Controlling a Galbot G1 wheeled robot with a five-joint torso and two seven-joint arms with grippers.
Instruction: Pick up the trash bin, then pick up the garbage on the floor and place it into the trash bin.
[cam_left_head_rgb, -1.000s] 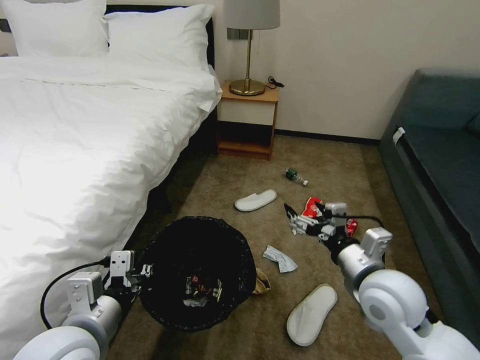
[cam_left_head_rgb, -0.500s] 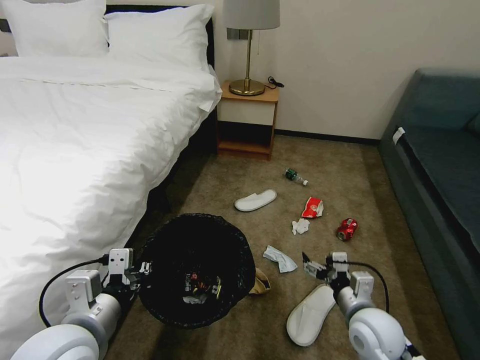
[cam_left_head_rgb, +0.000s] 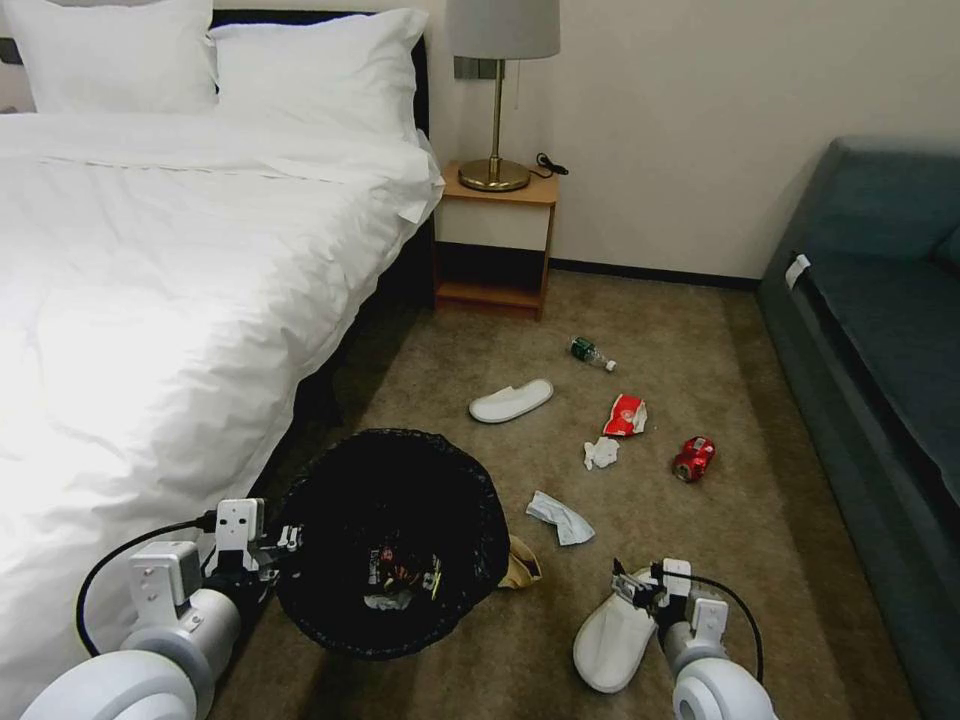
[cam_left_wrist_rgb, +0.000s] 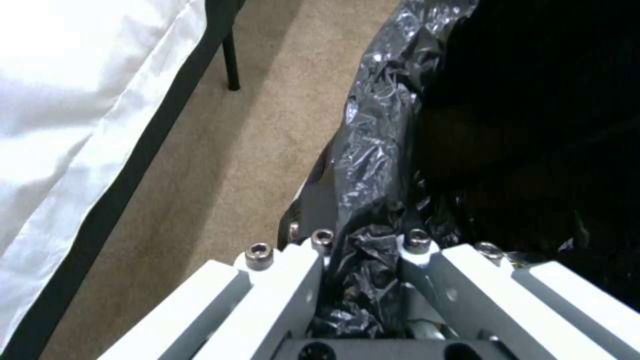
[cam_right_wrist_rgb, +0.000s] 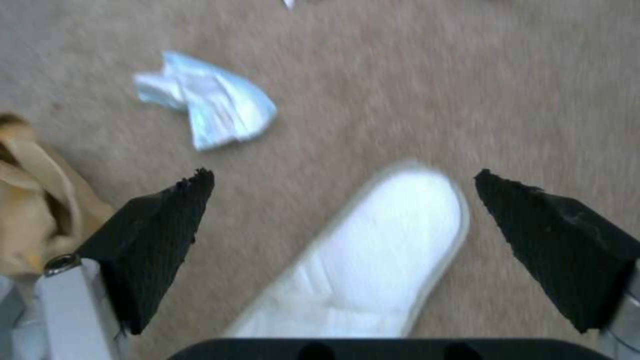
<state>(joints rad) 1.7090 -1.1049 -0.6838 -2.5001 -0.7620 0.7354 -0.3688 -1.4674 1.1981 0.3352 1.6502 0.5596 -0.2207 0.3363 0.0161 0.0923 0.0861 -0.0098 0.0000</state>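
The black trash bin (cam_left_head_rgb: 395, 540) hangs off the carpet at lower left, with some litter at its bottom. My left gripper (cam_left_head_rgb: 285, 538) is shut on its bag-lined rim (cam_left_wrist_rgb: 363, 250). My right gripper (cam_left_head_rgb: 630, 585) stands open above the heel of the near white slipper (cam_left_head_rgb: 610, 640). The right wrist view has the slipper (cam_right_wrist_rgb: 373, 260) between the black pads (cam_right_wrist_rgb: 167, 235). More garbage lies on the floor: a pale crumpled tissue (cam_left_head_rgb: 560, 518), a tan paper bag (cam_left_head_rgb: 520, 565), a white tissue (cam_left_head_rgb: 601, 453), a red wrapper (cam_left_head_rgb: 625, 415), a red can (cam_left_head_rgb: 693, 458), a green bottle (cam_left_head_rgb: 591, 352) and a far slipper (cam_left_head_rgb: 511, 400).
A white bed (cam_left_head_rgb: 150, 300) runs along the left, close to the bin. A wooden nightstand (cam_left_head_rgb: 495, 240) with a lamp stands at the back wall. A dark sofa (cam_left_head_rgb: 880, 330) lines the right side. Brown carpet lies between them.
My right arm has drawn back toward me, from the red wrapper and can down to the near slipper. The bin and left gripper have barely moved.
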